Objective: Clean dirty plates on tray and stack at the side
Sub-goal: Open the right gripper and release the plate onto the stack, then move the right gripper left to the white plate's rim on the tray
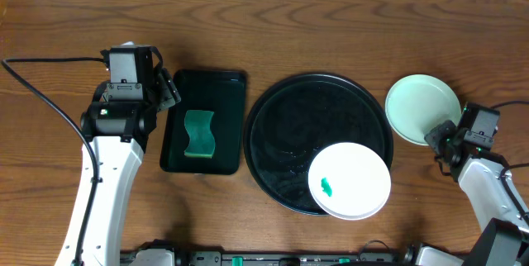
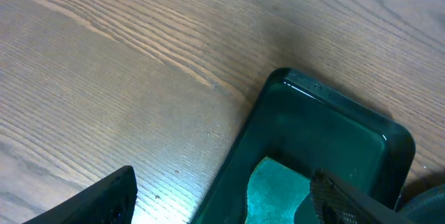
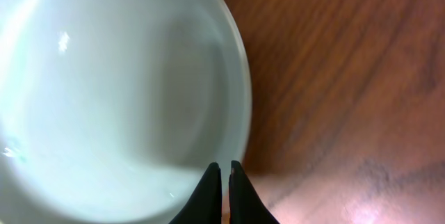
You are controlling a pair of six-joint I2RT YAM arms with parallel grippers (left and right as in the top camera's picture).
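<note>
A white plate [image 1: 349, 179] with a small green smear [image 1: 326, 187] sits at the lower right of the round black tray [image 1: 281, 134], its edge overhanging the tray's raised rim. A pale mint-green plate [image 1: 421, 107] lies on the wooden counter [image 1: 331, 18] just beside the tray's upper right. Its inside looks clean in the right wrist view. Your right hand [image 1: 438, 134] is at that plate's near rim, fingers pressed all but together. You cannot tell from these views whether the rim is pinched between them or only lies next to them. Your left hand [image 1: 169, 88] hovers with fingers wide apart by the upper left edge of the dark green rectangular tray [image 1: 227, 84], where a wavy green sponge [image 1: 198, 132] lies.

By the layout, the mint-green plate likely marks the stacking spot, and the smeared white plate is the one left to clean. To do this step well, part your right fingers only enough to clear the rim. Then lift straight away so the plate does not skid toward the black tray. Bring your left hand squarely across the sponge's narrow waist. Steady the white plate before wiping, since where it overhangs the rim it could tip.
</note>
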